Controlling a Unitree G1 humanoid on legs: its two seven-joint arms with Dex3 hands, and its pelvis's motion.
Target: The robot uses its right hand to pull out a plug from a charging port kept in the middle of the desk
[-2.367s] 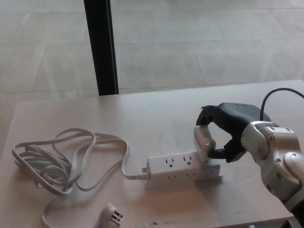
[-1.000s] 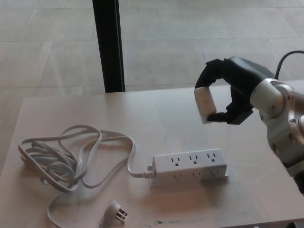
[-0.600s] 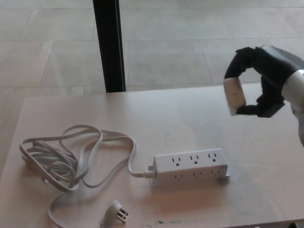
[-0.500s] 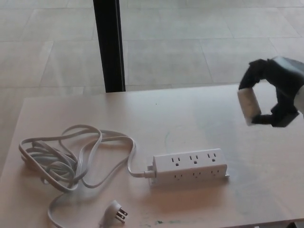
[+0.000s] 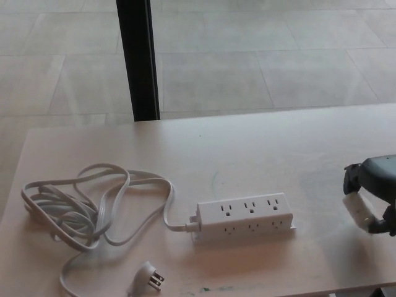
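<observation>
Nearest the camera, a loose pronged cord end point(image 5: 148, 278) lies at the desk's front edge, unplugged and pointing toward the right. Just beyond it, at the far right of the frame, the right hand point(image 5: 371, 195) sits low over the desk point(image 5: 260, 148), its black fingers point(image 5: 351, 176) wrapped around a white plug point(image 5: 357, 211). The plug is clear of the power strip point(image 5: 244, 216) and well to that strip's right, with bare desk between the two. The plug's long side runs slantwise, from upper left to lower right, and its lower end looks close to the desk surface; whether it touches cannot be told, as the frame cuts the hand off. The strip lies in the middle of the desk with its long side running left to right, and all its visible sockets stand empty. Its cord point(image 5: 86, 204) leaves its left end and loops into a loose coil on the desk's left side. The left hand is out of view. Judging from this, the pull itself is done, and what remains is to set the plug down on the open desk beside the hand, away from the strip. Beyond the desk, a black post point(image 5: 137, 59) rises from a tiled floor point(image 5: 278, 55).
</observation>
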